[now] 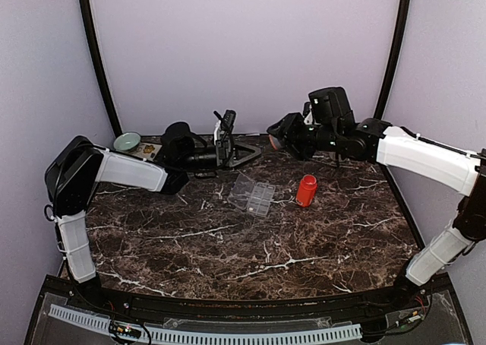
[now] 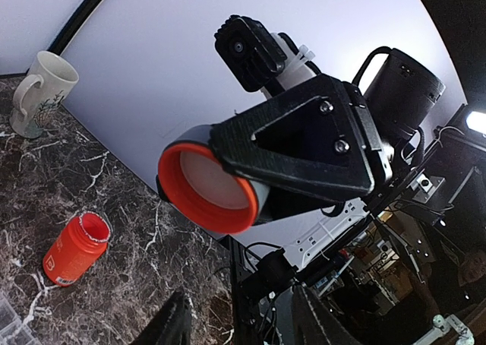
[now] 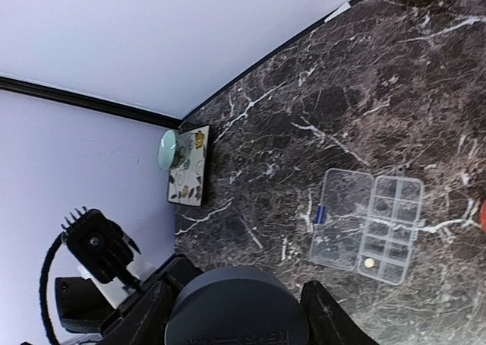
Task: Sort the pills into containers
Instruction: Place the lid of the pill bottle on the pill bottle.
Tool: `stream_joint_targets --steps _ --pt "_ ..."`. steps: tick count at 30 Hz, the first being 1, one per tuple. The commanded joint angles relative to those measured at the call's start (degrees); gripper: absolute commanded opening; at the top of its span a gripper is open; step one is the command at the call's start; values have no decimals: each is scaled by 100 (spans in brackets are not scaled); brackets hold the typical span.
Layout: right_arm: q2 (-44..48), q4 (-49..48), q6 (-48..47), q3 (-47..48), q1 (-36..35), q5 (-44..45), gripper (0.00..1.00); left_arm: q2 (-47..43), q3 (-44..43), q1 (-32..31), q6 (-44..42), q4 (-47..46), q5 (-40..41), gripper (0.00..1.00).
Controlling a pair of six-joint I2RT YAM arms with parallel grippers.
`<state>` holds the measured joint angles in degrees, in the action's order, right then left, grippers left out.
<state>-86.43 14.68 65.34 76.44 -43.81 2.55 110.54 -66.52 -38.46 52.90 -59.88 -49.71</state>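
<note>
- Pale-green bowl (image 1: 127, 141) sits back-left on the dark marble table (image 1: 228, 246), touching a flat tray (image 1: 144, 150) of small items too small to tell.
- Your left gripper (image 2: 239, 318) hangs off the table near back-centre and points at the other arm. Its fingers are spread with nothing between them.
- Clear plastic organiser (image 1: 260, 199) lies flat mid-table, lid open and lying flat on its left side. You can see one small pale pill (image 3: 369, 262) in a compartment. I can't tell what is in the other cells.
- Your right gripper (image 3: 235, 314) is up over the back of the table, facing the left one. It is pinching the grey cap (image 2: 209, 185) by its sides, orange inside turned toward the left wrist camera.
- Orange bottle (image 1: 306, 191) stands upright and uncapped just right of the organiser, apart from it.
</note>
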Motion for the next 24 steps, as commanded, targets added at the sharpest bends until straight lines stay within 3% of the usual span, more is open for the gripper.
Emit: stream_joint_targets --steps 1,14,24 --pt "-104 839 -702 367 37 777 39 -455 258 37 -110 -173 75 48" --pt "-435 2849 -1916 905 42 2248 40 -480 309 17 -459 789 129 51" --pt "-707 3473 -2260 875 200 2451 41 -115 -485 -267 -1637 2822 244 56"
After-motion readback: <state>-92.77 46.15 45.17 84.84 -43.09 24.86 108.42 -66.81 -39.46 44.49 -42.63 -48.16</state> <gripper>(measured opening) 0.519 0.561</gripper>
